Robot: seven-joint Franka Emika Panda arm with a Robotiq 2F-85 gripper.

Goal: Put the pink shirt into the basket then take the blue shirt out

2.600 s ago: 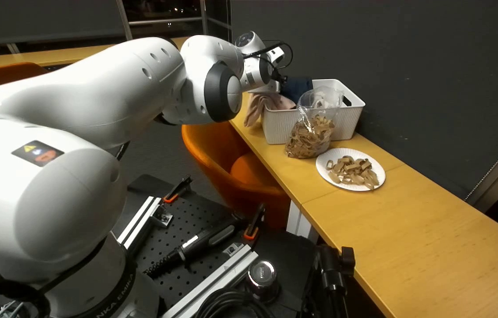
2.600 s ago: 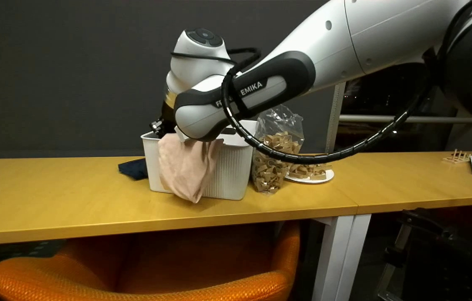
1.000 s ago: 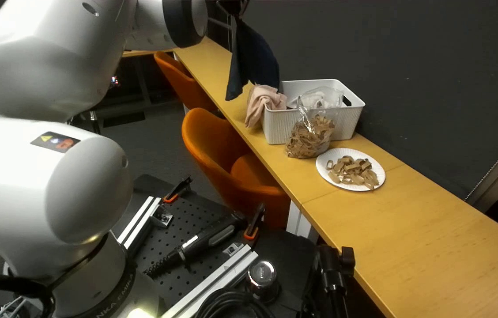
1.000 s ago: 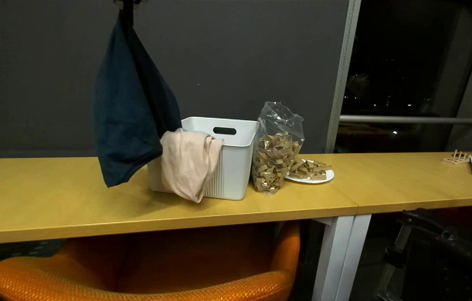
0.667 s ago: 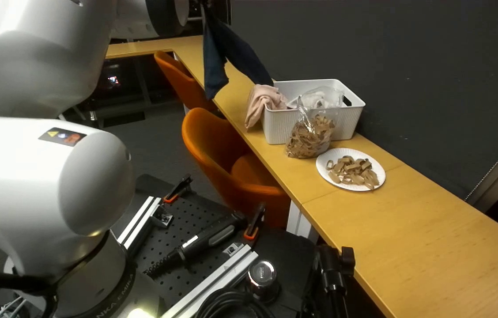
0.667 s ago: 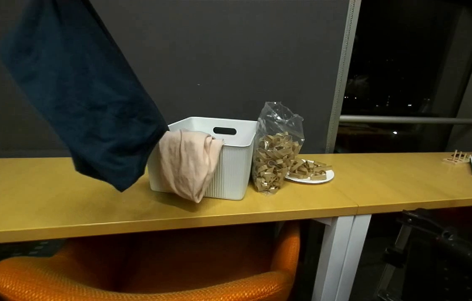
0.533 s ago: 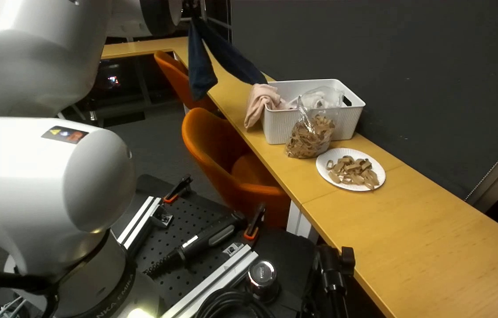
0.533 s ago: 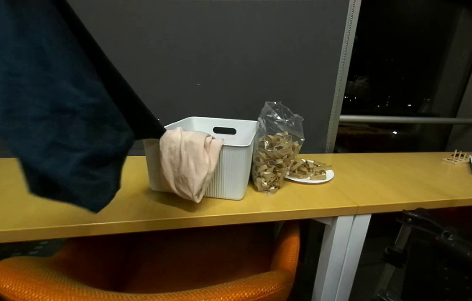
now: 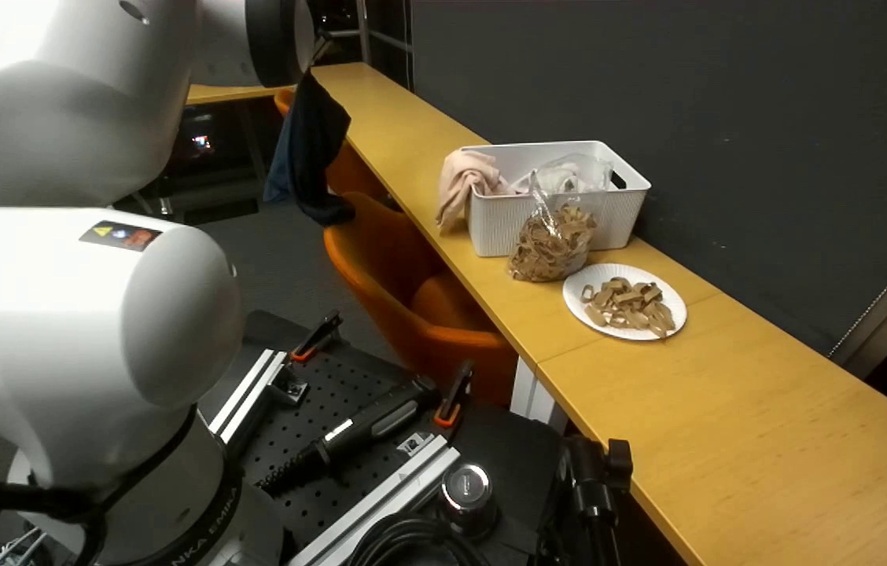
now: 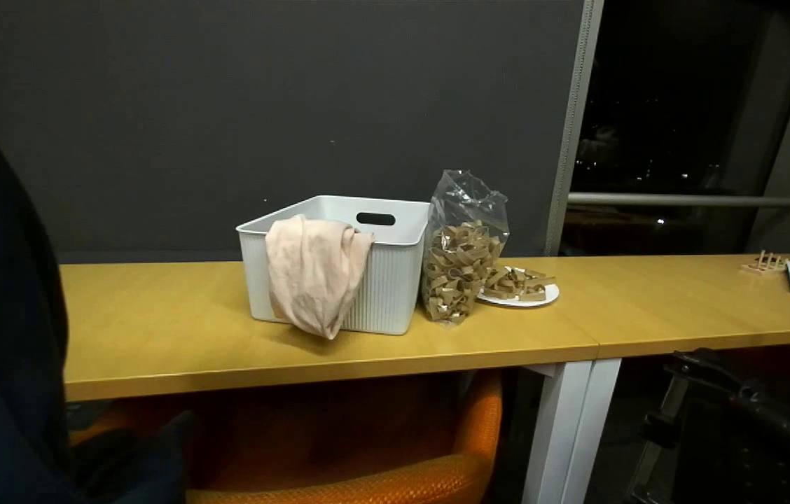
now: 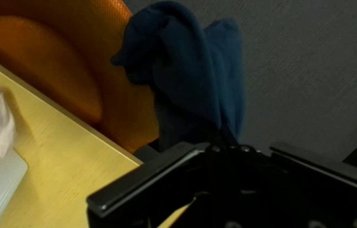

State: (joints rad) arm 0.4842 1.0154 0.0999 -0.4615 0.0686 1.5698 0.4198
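Observation:
The dark blue shirt (image 9: pixel 310 149) hangs in the air past the table's front edge, off the basket. It fills the left edge of an exterior view (image 10: pixel 3 336). In the wrist view my gripper (image 11: pixel 222 137) is shut on the blue shirt (image 11: pixel 184 76), which hangs above the floor and chair. The gripper is mostly hidden behind the arm in an exterior view. The pink shirt (image 9: pixel 463 185) is draped over the end of the white basket (image 9: pixel 491 228), partly inside and partly hanging outside. Both exterior views show this, also the pink shirt (image 10: pixel 318 273) and basket (image 10: pixel 384 297).
A clear bag of brown strips (image 9: pixel 553 244) stands against the basket. A white plate (image 9: pixel 573 303) with more strips lies beside it. An orange chair (image 9: pixel 443 354) stands at the table (image 9: pixel 766 409). A cart with clamps and rails (image 9: pixel 404 479) is near the robot base.
The gripper was down at the basket; it has lifted the blue shirt out and carried it away, past the table's front edge. The shirt has swung clear of the basket. The pink shirt stays draped.

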